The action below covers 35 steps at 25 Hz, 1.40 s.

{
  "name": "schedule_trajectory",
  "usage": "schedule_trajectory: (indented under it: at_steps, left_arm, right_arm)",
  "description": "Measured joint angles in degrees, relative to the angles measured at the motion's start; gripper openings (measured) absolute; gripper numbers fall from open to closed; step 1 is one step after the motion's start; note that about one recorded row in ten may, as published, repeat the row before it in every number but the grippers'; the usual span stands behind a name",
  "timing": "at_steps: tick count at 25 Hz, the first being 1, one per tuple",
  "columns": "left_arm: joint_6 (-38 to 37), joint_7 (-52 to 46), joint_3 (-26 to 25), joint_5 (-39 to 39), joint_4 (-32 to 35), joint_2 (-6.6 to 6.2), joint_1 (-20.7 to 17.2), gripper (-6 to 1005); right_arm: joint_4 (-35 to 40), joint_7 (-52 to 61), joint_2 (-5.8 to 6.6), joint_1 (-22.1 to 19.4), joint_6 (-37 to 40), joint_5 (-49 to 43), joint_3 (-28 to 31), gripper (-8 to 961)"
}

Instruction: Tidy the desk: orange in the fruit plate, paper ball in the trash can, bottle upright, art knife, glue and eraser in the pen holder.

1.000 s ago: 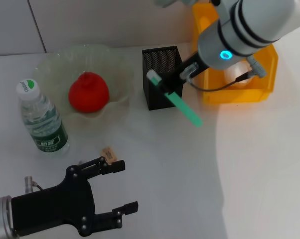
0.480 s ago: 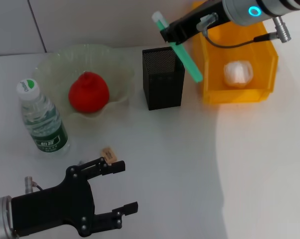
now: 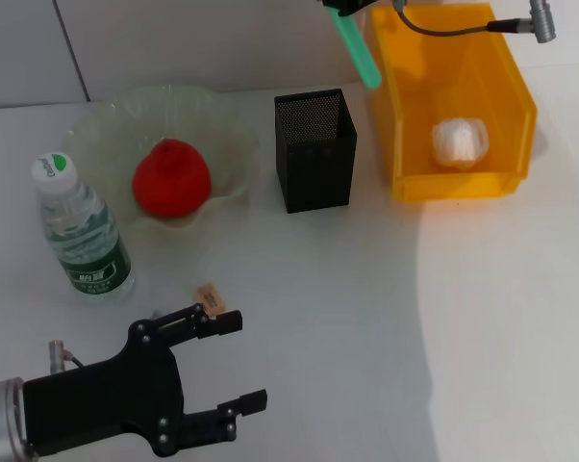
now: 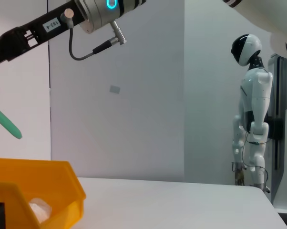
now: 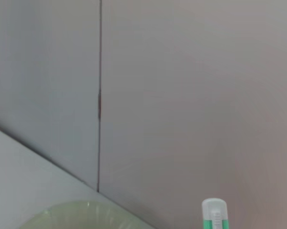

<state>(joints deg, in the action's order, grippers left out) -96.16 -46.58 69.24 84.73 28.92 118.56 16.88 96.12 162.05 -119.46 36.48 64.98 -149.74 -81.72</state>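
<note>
My right gripper is at the top edge of the head view, shut on a green art knife that hangs slanted above and behind the black mesh pen holder. The knife's white end shows in the right wrist view. The orange lies in the glass fruit plate. The bottle stands upright at the left. A paper ball rests in the yellow trash can. A small tan eraser lies just beyond my open left gripper.
The pen holder stands between the fruit plate and the trash can. White tabletop stretches to the right of my left gripper. A grey wall runs behind the desk. A white humanoid figure stands far off in the left wrist view.
The right gripper lifted the green art knife from beside the pen holder, up and toward the back. The left arm stayed still.
</note>
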Motion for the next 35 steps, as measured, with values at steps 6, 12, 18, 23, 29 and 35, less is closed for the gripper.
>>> schedule_trajectory:
  at_steps: [6, 12, 18, 23, 29, 35]
  left_arm:
    - [0.6, 0.0, -0.05, 0.0, 0.0, 0.0, 0.26, 771]
    - [0.87, 0.0, -0.08, 0.0, -0.01, 0.09, 0.35, 771]
    - [1.48, -0.01, -0.08, 0.0, -0.87, 0.09, 0.53, 771]
    - [1.56, 0.0, -0.08, 0.0, -1.12, 0.09, 0.7, 771]
    - [1.57, 0.0, -0.09, 0.0, -1.25, 0.09, 0.72, 771]
    - [1.57, 0.0, -0.17, 0.0, -1.33, 0.09, 0.63, 771]
  right_arm:
    - [-4.4, -5.63, -0.06, -3.05, -9.37, 5.63, -1.68, 238]
    - [-10.58, -14.44, 0.03, -5.19, -16.12, 14.76, -1.88, 248]
    - [-15.12, -24.77, 0.12, -7.46, -21.3, 25.08, -1.71, 259]
    - [-17.73, -29.95, 0.14, -7.53, -23.29, 29.02, -1.87, 268]
    - [-19.7, -33.19, 0.0, -7.65, -26.21, 30.26, -2.71, 279]
    - [-24.25, -41.4, 0.0, -7.76, -31.47, 38.18, -5.67, 289]
